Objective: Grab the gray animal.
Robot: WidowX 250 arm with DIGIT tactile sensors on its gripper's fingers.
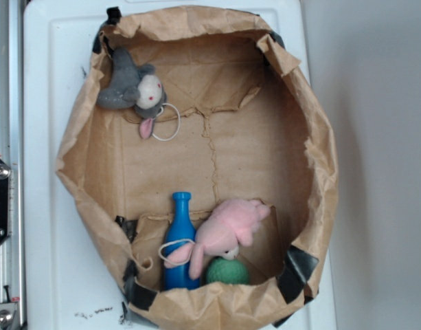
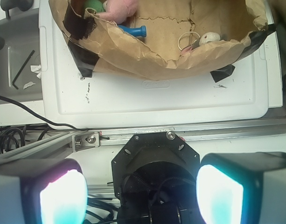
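In the exterior view, a wide crumpled brown paper bag (image 1: 86, 144) with black tape at its corners lies opened out on a white plastic tray (image 1: 45, 206). The small gray plush animal (image 1: 132, 89), white-faced with red eyes, rests in the upper left corner of the bag against the paper wall, its pink inner ear and white string loop (image 1: 166, 122) pointing toward the bag's middle. At the lower edge, well apart from it, a blue plastic bottle (image 1: 180, 240) stands beside a larger pink plush animal (image 1: 227, 230), which lies partly over a green ball (image 1: 228, 272). In the wrist view, the gripper (image 2: 140, 191) sits outside the bag, its two pale glowing fingers (image 2: 63, 196) spread wide with nothing between them, and the gray animal's white face shows near the bag's right rim.
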